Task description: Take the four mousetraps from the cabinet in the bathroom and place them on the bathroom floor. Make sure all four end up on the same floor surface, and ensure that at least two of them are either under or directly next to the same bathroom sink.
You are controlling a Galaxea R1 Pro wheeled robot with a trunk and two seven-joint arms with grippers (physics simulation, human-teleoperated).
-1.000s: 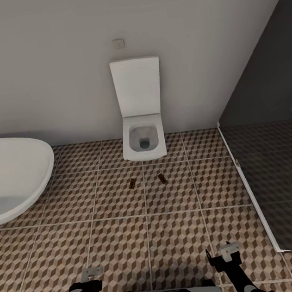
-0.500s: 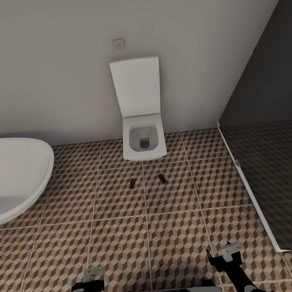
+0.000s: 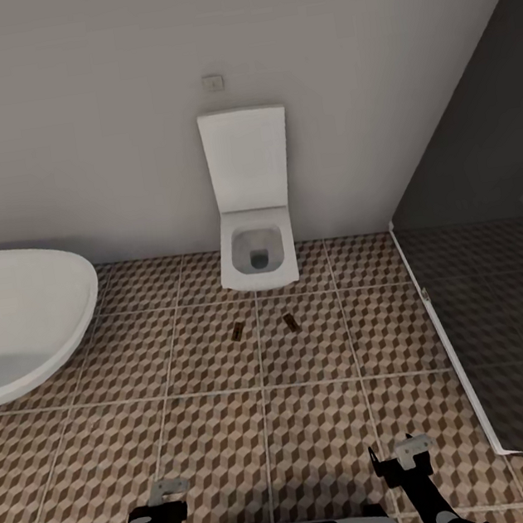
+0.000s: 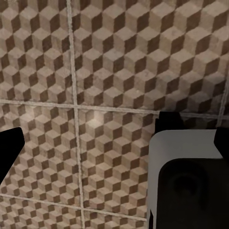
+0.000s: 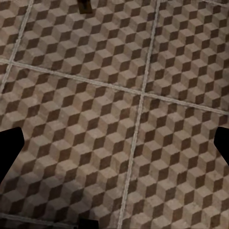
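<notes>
White oval bathtub (image 3: 19, 323) sits left of the white wall-hung toilet (image 3: 252, 213). Left gripper (image 3: 166, 489) spread, empty, low over the cube-patterned brown-and-beige tile floor (image 3: 320, 429). Two small brown wooden mousetraps (image 3: 237, 329) (image 3: 289, 318) lie on the tiles just before the toilet, slightly apart. Right gripper (image 3: 407, 451) spread, empty. No sink in view, so these two likely need carrying beside it: approach squarely, pinch one flat board by its long edges.
</notes>
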